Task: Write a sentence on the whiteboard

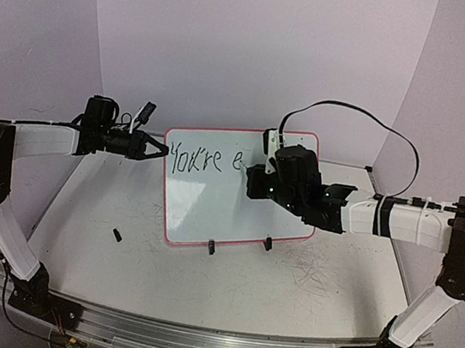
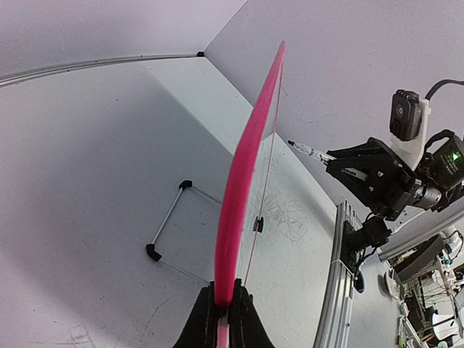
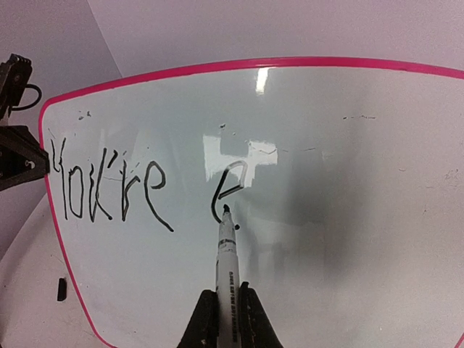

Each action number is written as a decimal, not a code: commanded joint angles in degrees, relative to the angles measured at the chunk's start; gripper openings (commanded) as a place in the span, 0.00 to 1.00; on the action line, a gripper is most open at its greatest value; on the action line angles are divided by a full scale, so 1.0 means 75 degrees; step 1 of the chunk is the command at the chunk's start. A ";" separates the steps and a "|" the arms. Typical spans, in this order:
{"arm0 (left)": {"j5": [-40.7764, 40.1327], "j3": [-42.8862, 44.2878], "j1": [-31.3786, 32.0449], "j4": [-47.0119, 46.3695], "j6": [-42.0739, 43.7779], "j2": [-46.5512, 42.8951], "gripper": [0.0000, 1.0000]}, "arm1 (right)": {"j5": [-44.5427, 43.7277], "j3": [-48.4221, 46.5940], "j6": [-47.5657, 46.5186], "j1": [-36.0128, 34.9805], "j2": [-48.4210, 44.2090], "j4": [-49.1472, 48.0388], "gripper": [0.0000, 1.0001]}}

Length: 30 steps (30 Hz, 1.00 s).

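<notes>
Whiteboard [image 1: 228,206] upright on the tabletop [image 1: 107,200], sentence [image 3: 109,185] reading "You're e".
Left end effector [image 2: 223,308] clamps its left rim; right end effector [image 3: 228,312] grips a marker [image 3: 227,257], tip on the "e".

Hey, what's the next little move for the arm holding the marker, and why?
Probably move the marker tip up toward the next letter's place, off the finished "e". The writing reads only "You're e". The tip touches the whiteboard at that letter's lower left. The right gripper is shut on the marker, and the left gripper clamps the board's edge.
</notes>
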State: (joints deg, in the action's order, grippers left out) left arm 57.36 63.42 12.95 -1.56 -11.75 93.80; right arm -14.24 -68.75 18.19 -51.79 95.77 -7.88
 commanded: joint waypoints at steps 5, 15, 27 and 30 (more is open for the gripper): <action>0.0028 0.0244 0.0178 0.0103 0.0128 -0.0101 0.00 | -0.0058 -0.0334 -0.0318 0.0029 -0.0023 0.0017 0.00; 0.0043 0.0270 0.0177 0.0115 0.0125 -0.0076 0.00 | -0.0245 -0.0472 -0.0457 0.0044 0.0069 0.0091 0.00; 0.0040 0.0261 0.0183 0.0126 0.0139 -0.0108 0.00 | -0.0569 -0.0931 -0.0411 0.0102 0.0366 0.0170 0.00; 0.0043 0.0263 0.0178 0.0126 0.0148 -0.0124 0.00 | -0.0639 -0.0924 -0.0334 0.0114 0.0374 0.0187 0.00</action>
State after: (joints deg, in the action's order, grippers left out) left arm 57.36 63.42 12.97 -1.56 -11.73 93.80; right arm -17.09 -73.26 15.09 -51.34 97.92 -6.11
